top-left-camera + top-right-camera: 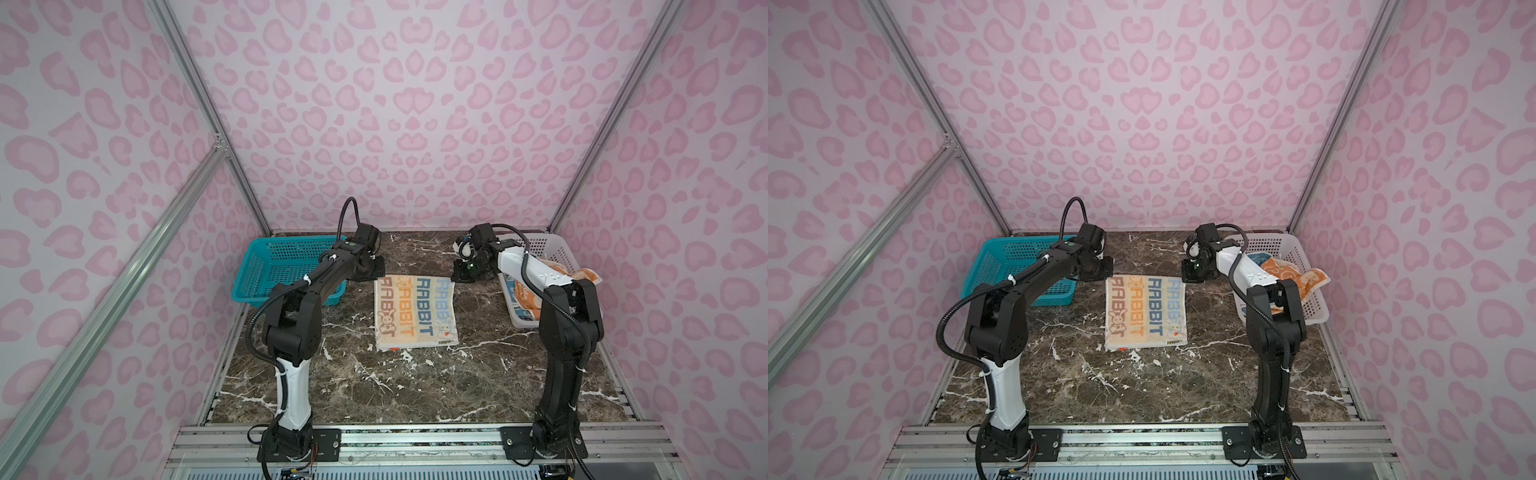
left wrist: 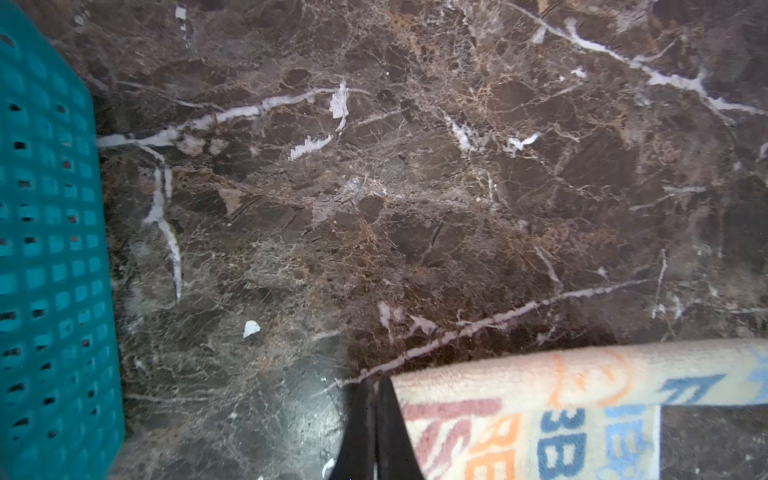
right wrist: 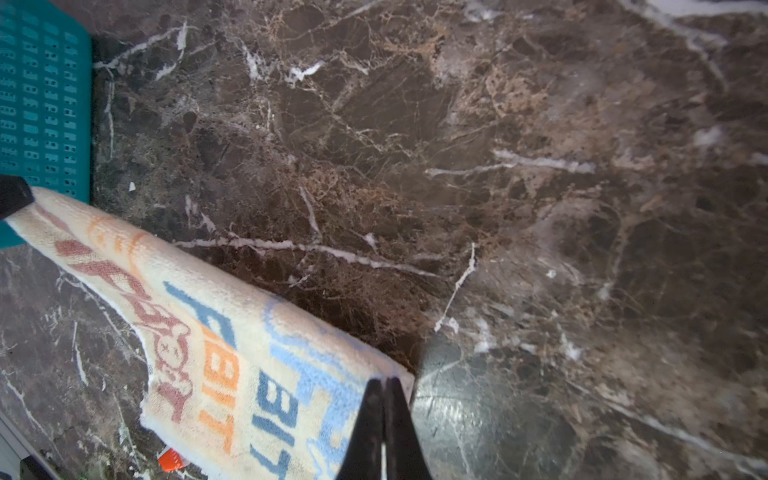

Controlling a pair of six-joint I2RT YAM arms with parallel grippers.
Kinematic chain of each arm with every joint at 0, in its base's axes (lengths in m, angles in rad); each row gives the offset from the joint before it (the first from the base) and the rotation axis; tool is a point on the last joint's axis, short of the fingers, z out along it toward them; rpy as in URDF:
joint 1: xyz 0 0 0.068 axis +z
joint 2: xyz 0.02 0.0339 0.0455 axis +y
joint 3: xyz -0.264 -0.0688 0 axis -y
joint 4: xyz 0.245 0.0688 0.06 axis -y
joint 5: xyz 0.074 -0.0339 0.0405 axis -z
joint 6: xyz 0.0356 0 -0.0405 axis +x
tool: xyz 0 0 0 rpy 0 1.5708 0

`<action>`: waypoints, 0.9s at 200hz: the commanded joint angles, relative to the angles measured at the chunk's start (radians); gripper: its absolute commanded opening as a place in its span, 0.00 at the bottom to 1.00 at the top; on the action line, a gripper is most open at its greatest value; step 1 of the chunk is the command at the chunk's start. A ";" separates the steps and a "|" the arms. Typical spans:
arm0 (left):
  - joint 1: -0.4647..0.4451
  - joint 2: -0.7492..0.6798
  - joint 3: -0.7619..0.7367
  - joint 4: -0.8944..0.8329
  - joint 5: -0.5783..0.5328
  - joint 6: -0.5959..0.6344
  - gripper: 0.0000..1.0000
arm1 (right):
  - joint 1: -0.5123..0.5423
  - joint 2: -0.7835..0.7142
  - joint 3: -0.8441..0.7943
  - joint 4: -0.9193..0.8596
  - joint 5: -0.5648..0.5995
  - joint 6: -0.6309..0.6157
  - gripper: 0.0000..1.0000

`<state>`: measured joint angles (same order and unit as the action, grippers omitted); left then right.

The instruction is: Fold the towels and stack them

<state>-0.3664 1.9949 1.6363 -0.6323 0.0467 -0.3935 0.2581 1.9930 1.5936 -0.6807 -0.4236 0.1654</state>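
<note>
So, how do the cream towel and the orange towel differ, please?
The cream towel lies spread on the marble table; the orange towel sits crumpled in the white basket, draped over its rim. The cream towel bears RABBIT lettering, the orange towel white drawings. The left pincer and right pincer pinch the cream towel's far corners; nothing grips the orange towel. Both are terry cloth.
</note>
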 commanded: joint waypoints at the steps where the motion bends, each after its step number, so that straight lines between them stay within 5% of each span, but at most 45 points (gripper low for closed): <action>1: 0.001 -0.056 -0.054 0.031 -0.010 -0.021 0.04 | 0.002 -0.041 -0.044 -0.020 0.020 0.012 0.00; 117: -0.097 -0.327 -0.493 0.128 -0.047 -0.167 0.04 | 0.078 -0.342 -0.439 0.025 0.083 0.099 0.00; 180: -0.118 -0.358 -0.642 0.188 -0.030 -0.203 0.04 | 0.126 -0.353 -0.645 0.140 0.078 0.162 0.00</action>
<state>-0.4797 1.6459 1.0237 -0.4664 0.0578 -0.5751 0.3786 1.6180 0.9924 -0.5770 -0.3969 0.2955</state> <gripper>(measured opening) 0.052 0.052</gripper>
